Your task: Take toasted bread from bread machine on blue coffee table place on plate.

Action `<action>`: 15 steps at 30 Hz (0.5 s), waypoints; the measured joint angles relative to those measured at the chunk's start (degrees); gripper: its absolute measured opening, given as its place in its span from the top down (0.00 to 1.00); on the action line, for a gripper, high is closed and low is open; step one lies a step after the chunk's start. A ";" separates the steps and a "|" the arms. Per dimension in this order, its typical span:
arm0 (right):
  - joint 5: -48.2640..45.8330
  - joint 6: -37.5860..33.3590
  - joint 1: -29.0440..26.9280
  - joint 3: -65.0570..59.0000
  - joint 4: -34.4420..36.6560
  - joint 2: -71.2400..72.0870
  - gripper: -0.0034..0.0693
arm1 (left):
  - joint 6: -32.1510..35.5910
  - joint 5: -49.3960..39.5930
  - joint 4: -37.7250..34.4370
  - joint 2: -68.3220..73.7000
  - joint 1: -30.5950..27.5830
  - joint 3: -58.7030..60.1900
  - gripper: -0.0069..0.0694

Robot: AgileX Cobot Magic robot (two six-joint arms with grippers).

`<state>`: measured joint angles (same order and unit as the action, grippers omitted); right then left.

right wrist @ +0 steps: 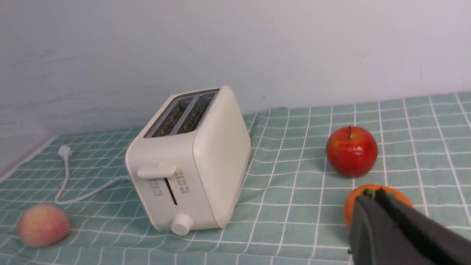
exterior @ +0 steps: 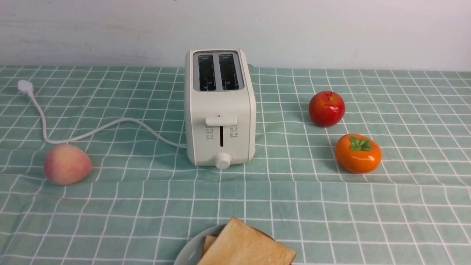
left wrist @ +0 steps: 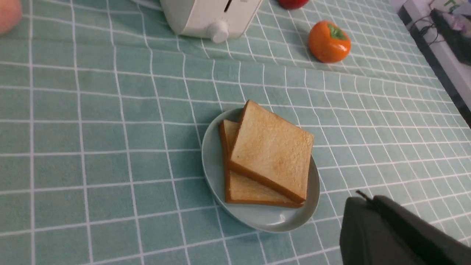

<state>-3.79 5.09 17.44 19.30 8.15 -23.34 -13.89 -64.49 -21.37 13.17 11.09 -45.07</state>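
From the front, the bread machine (exterior: 220,110) stands on the blue coffee table (exterior: 331,206) with its lever up and both slots dark. Well in front of it, the toasted bread (exterior: 244,246) lies on the plate (exterior: 191,252), both cut off by the frame edge. An apple (exterior: 326,108) and a persimmon (exterior: 357,153) sit to the machine's right, a peach (exterior: 67,163) to its left.

Only the left wrist view gives the whole plate: two slices stacked flat, the upper one skewed across the lower. The left gripper (left wrist: 368,206) hangs above the cloth just beside the plate, on the side away from the machine, fingers pressed together on nothing.

The right wrist view looks at the machine's front and right side. The right gripper (right wrist: 371,200), likewise closed and empty, is raised off the table and partly covers the persimmon, well to the machine's right.
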 joint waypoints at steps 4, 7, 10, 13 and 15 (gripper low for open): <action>1.02 0.18 0.00 -8.22 -2.10 6.81 0.97 | -0.02 5.18 6.79 -0.71 0.00 0.74 0.93; 0.87 0.18 0.00 -10.83 -2.23 9.91 0.96 | -0.18 10.53 10.78 -0.40 0.00 2.29 0.93; 1.13 0.23 0.00 -11.02 -2.42 10.97 0.96 | -0.18 13.55 11.36 -0.40 0.00 3.14 0.93; 1.14 0.23 0.00 -11.02 -2.42 11.08 0.96 | -0.18 14.27 11.58 -0.11 0.00 3.82 0.93; 1.14 0.23 0.00 -11.02 -2.42 11.15 0.96 | -0.18 14.34 11.58 0.14 0.00 4.21 0.93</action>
<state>-2.64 5.32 17.44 8.28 5.73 -12.19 -14.07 -50.15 -9.79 13.31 11.09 -40.86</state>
